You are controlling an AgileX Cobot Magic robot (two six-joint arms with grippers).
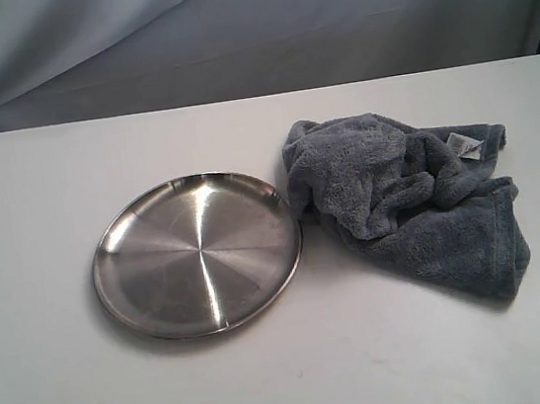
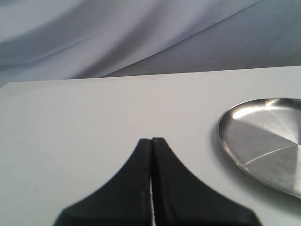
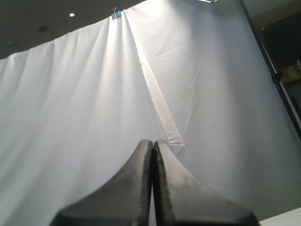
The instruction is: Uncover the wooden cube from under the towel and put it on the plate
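Towel (image 1: pixel 410 208) bunched on table (image 1: pixel 56 390) just beside plate (image 1: pixel 197 254) | left claw (image 2: pixel 151 141) closed, empty | right claw (image 3: pixel 154 143) closed, empty

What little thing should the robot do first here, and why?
Probably the right end effector should tip down toward the towel and open. The towel lies bunched on that arm's side, beside the bare plate; no cube shows, so it is likely underneath. That end effector is shut and faces the backdrop.
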